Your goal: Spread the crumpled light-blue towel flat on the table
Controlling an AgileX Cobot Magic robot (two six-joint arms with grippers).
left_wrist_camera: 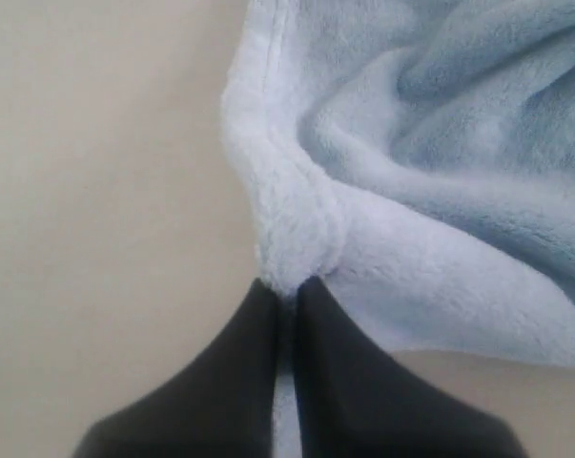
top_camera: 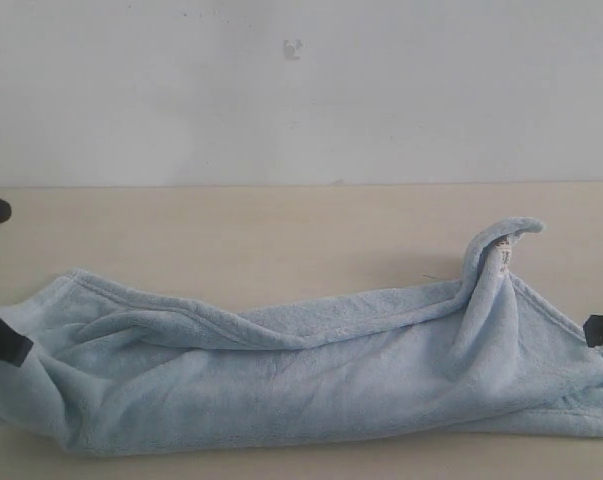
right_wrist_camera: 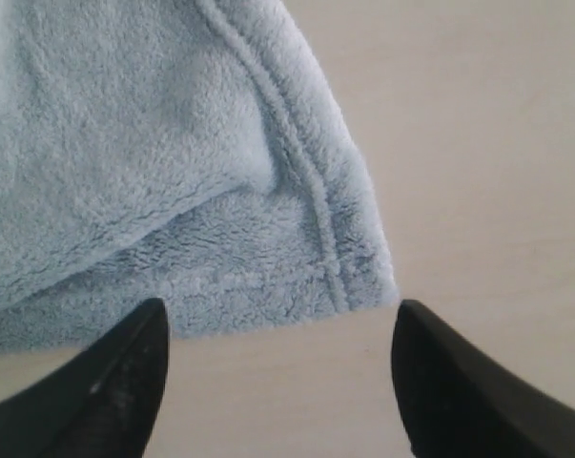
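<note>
Pale-beige table (top_camera: 281,225). Light-blue towel (top_camera: 301,370) rumpled along its near side, stretched 9 to 3 o'clock. Left gripper (left_wrist_camera: 286,291), 9 o'clock end: clamped on towel hem. Right gripper (right_wrist_camera: 279,315), 3 o'clock end: spread wide, corner hem just ahead. White tag (top_camera: 502,258) on raised fold, 2 o'clock.

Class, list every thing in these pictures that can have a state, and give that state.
towel: stretched out long, but folded over and wrinkled, one corner standing up; not flat.
left gripper: shut on the towel's hem.
right gripper: open at the towel's corner, not gripping it.
table: partly covered by the towel.
</note>
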